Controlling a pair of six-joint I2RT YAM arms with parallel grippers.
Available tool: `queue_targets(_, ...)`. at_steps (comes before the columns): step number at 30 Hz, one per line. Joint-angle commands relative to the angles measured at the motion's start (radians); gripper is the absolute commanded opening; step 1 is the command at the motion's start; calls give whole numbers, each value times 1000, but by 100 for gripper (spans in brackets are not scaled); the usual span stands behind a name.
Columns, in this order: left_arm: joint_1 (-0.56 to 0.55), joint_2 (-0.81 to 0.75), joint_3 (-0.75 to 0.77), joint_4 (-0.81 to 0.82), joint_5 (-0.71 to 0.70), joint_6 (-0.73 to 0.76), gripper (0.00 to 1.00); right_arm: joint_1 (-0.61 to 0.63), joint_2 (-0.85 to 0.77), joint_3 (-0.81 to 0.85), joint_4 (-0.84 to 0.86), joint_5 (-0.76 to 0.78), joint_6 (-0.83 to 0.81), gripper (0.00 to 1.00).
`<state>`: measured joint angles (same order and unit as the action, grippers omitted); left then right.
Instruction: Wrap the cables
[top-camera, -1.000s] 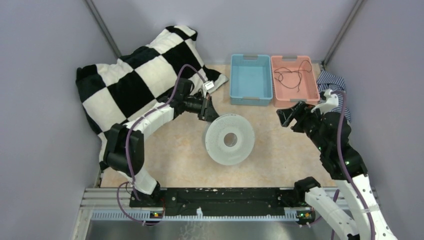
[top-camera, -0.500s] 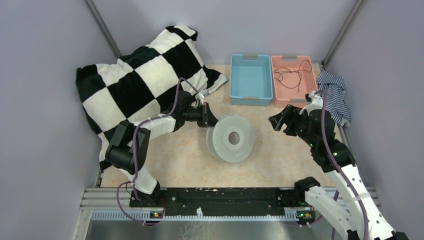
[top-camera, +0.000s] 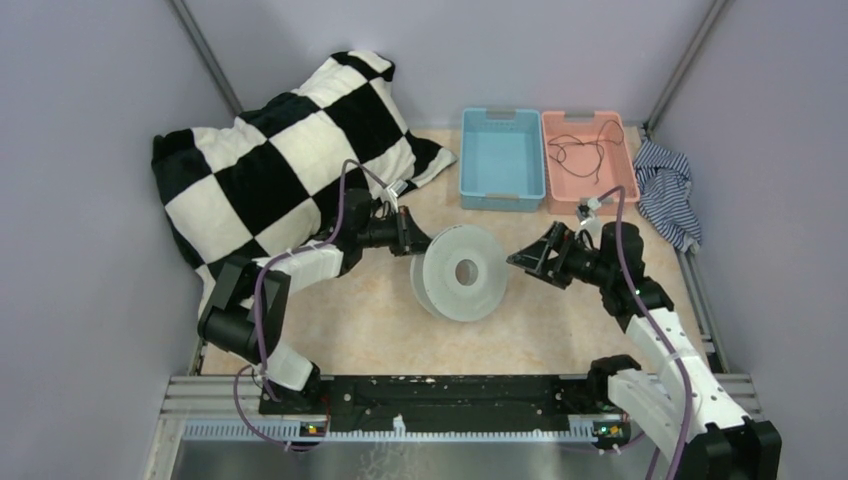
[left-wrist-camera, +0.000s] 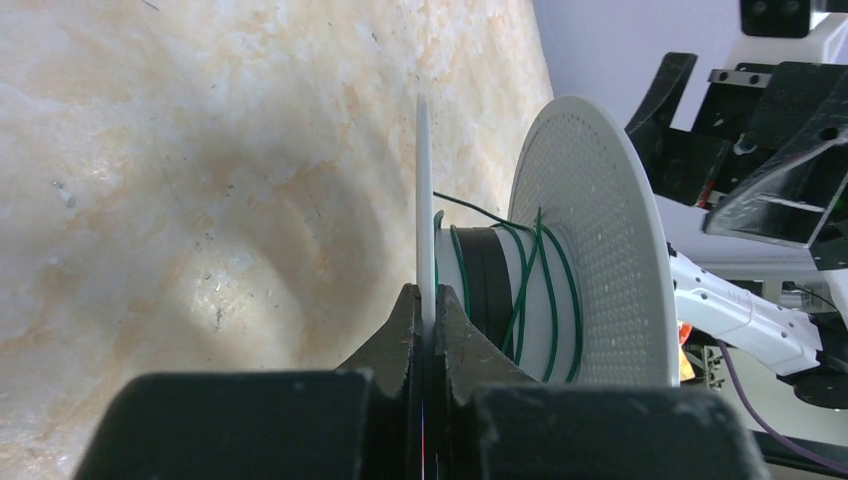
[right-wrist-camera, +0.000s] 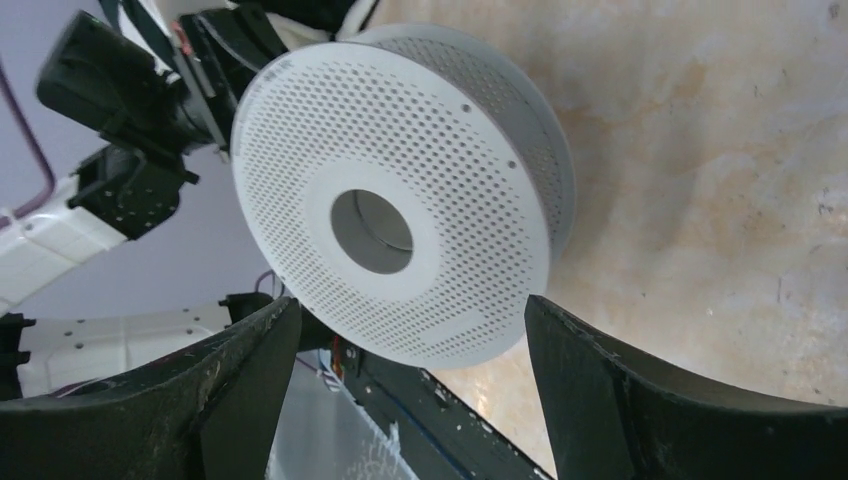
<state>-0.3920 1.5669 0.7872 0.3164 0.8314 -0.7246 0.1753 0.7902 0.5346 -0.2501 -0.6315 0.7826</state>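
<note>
The pale grey perforated spool is held tilted above mid-table. My left gripper is shut on the thin rim of its rear flange, with the jaws pinching the flange edge. A thin green wire and a black band are wound on the core. My right gripper is open and empty just right of the spool, its fingers spread either side of the front flange without touching it. A thin black cable lies loose in the pink bin.
A black-and-white checkered pillow fills the back left. A blue bin stands beside the pink one at the back. A striped cloth lies at the right wall. The arms' mounting rail runs along the near edge.
My right arm swung left and down until its open gripper faces the spool. My left gripper lowered slightly, still gripping the flange, and the spool tipped more upright.
</note>
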Motion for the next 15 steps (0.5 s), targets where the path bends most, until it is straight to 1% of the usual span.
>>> queue_targets(1, 6, -1, -45, 210, 7, -71, 0, -8, 2, 84, 33, -15, -14, 82)
queue_targets(4, 5, 34, -48, 246, -9, -83, 0, -8, -14, 100, 3, 33, -17, 83)
queue_targets(9, 4, 66, -36, 258, -48, -85, 0, -9, -51, 97, -28, 97, -6, 83)
queue_targets(13, 4, 85, -32, 259, -114, -96, 0, -9, -57, 97, -37, 119, 2, 83)
queue_targets(15, 5, 96, -23, 230, -156, -92, 0, -8, -61, 101, -36, 131, 4, 83)
